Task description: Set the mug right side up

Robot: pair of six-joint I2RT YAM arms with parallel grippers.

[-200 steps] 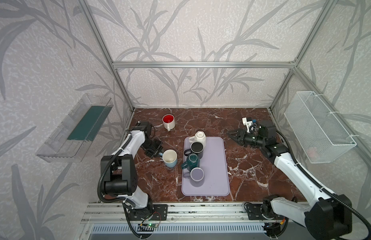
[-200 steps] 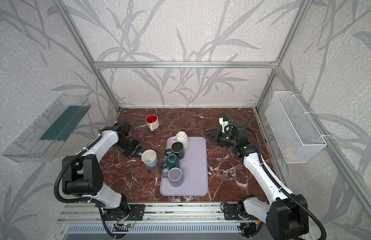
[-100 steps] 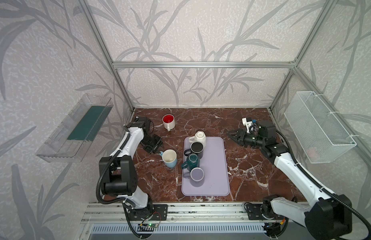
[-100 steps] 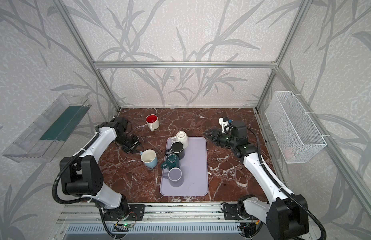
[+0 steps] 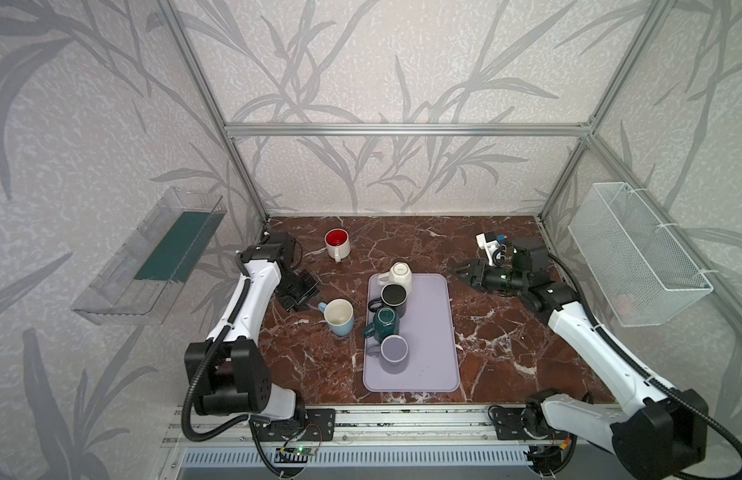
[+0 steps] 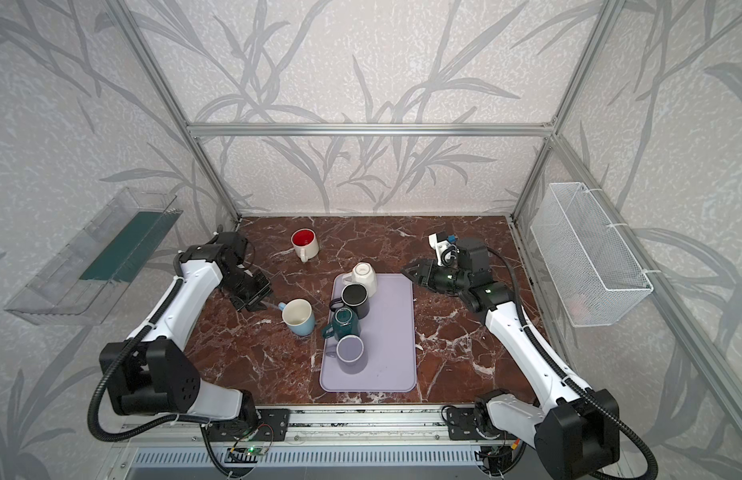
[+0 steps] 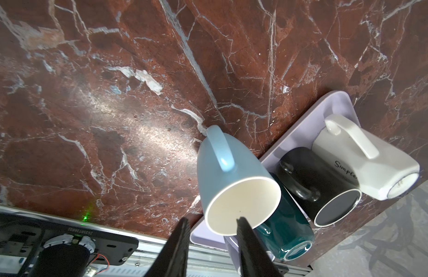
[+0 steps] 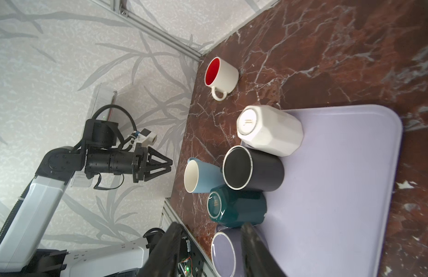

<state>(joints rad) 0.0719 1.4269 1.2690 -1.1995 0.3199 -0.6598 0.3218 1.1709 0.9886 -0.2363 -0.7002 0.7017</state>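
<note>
1. The blue mug (image 5: pixel 339 318) stands right side up on the table (image 5: pixel 506 332), mouth open to the ceiling and cream inside. It sits just left of the lavender tray (image 5: pixel 427 332), and its handle points left.
2. The left arm (image 5: pixel 253 299) reaches in from the left side. Its jaws sit near the blue mug's handle but apart from it. In the left wrist view they are spread with a clear gap and pinch nothing.
3. The right arm (image 5: pixel 581 332) holds its jaws above the far right of the table, pointing left toward the tray and well apart from every mug. In the right wrist view they are spread and empty.
4. Four mugs stand in a row along the tray's left edge:
   - A white mug (image 5: pixel 399 275) at the far corner, upside down with its base showing.
   - A black mug (image 5: pixel 394 297), mouth up.
   - A teal mug (image 5: pixel 385 322), upside down.
   - A lavender mug (image 5: pixel 393 349) nearest, mouth up.
5. The blue mug is close beside the teal mug. Whether they touch I cannot tell.
6. A white mug with a red inside (image 5: pixel 337 243) stands upright on the table, far and to the left, apart from the rest.
</note>
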